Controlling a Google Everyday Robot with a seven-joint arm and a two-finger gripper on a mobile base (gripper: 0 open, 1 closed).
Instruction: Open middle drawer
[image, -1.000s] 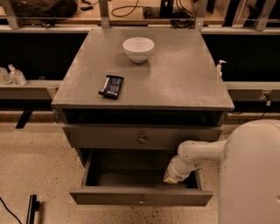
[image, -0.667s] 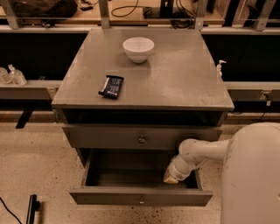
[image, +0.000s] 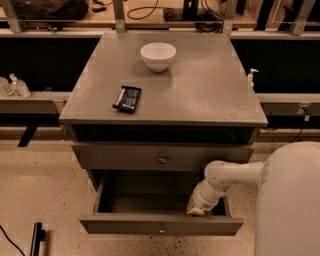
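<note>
The middle drawer (image: 125, 226) is a grey drawer with a small round knob (image: 161, 230). It stands pulled well out of the cabinet and its inside looks empty. The upper drawer front (image: 115, 157) above it is closed. The lowest drawer is hidden under the open one. My gripper (image: 196, 209) is at the end of my white arm (image: 230, 175). It reaches down into the right side of the open drawer, just behind its front panel.
On the grey cabinet top (image: 200, 90) stand a white bowl (image: 158, 55) at the back and a black flat packet (image: 127, 98) at the left. My white body (image: 290, 200) fills the lower right. A black bar (image: 36, 237) lies on the floor at the left.
</note>
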